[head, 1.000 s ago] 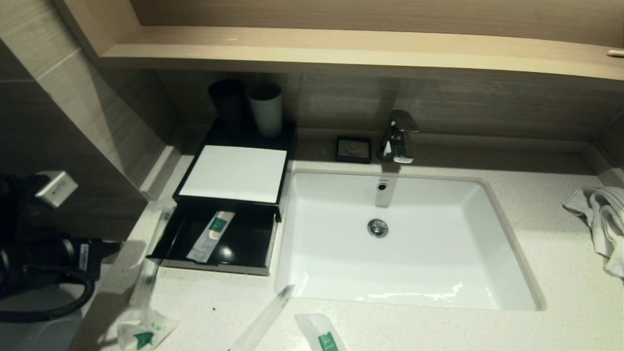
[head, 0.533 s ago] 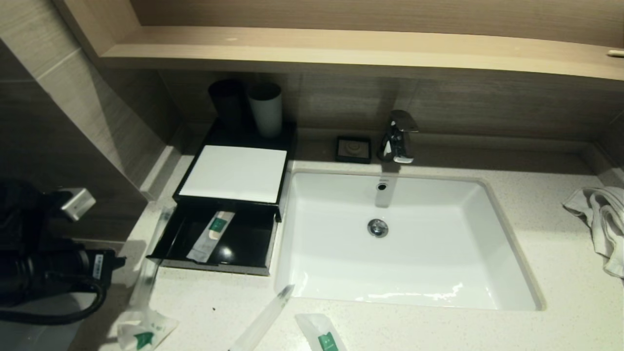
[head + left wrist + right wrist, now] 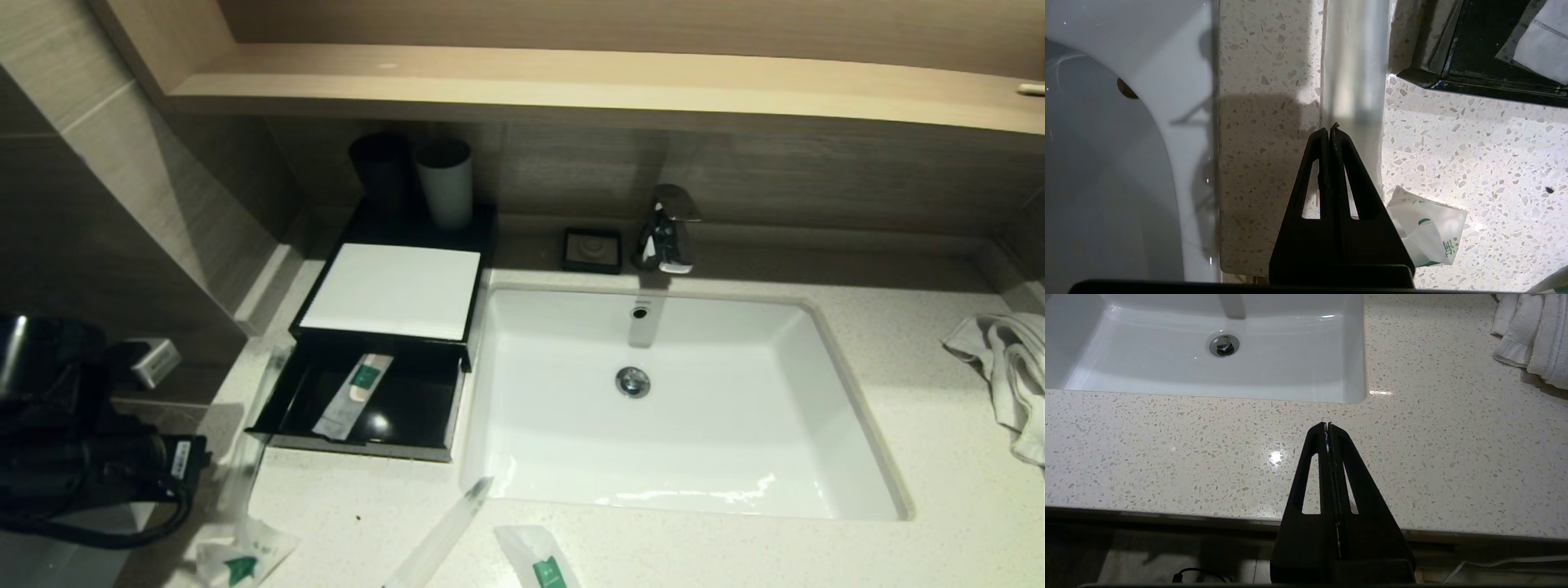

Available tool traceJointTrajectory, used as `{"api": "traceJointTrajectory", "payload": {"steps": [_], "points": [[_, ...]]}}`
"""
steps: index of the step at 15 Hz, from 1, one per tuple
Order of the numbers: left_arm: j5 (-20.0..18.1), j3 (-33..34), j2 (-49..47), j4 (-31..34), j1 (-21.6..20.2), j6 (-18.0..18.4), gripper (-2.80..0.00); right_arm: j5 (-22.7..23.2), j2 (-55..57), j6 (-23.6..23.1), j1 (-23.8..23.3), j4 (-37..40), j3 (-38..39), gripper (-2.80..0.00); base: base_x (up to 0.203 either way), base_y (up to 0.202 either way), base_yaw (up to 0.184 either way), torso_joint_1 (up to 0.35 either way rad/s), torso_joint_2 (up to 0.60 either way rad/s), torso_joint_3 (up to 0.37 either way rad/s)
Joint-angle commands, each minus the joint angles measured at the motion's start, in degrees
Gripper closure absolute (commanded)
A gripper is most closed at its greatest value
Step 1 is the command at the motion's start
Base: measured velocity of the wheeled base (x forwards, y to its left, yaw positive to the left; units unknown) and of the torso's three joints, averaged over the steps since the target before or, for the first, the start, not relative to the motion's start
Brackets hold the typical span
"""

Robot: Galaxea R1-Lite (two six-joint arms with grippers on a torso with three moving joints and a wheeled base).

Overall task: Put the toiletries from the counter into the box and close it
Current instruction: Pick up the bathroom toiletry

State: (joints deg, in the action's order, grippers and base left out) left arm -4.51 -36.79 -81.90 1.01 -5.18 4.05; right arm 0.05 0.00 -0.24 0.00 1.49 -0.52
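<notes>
Legible text is almost wholly lacking. The white sachet [image 3: 1427, 228] lying on the table [image 3: 1474, 163], near the corner of the black box [image 3: 1474, 81], carries a green mark and one green printed character at its edge, too small to read with certainty. In the head view, green labels on the packet [image 3: 353, 394] inside the box [image 3: 277, 392] and on the other sachets show no readable lettering.

My head camera looks down from above on the counter [image 3: 939, 457] and sink [image 3: 678, 425]. My left wrist camera hangs close over the counter's left edge; my right views the sink's front rim, low.
</notes>
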Motion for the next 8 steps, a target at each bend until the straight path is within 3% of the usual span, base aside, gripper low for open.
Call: {"api": "traceJointTrajectory", "payload": {"steps": [1, 8], "points": [[-0.2, 0.4, -0.8, 0.0, 0.0, 0.0, -2.80, 0.0, 0.0, 0.0, -0.1, 0.0, 0.0, 0.00, 0.000, 0.000, 0.000, 0.000, 0.00, 0.000], [-1.9, 0.7, -2.5, 0.0, 1.0, 0.3, -2.80, 0.0, 0.0, 0.0, 0.0, 0.0, 0.0, 0.00, 0.000, 0.000, 0.000, 0.000, 0.00, 0.000]]}}
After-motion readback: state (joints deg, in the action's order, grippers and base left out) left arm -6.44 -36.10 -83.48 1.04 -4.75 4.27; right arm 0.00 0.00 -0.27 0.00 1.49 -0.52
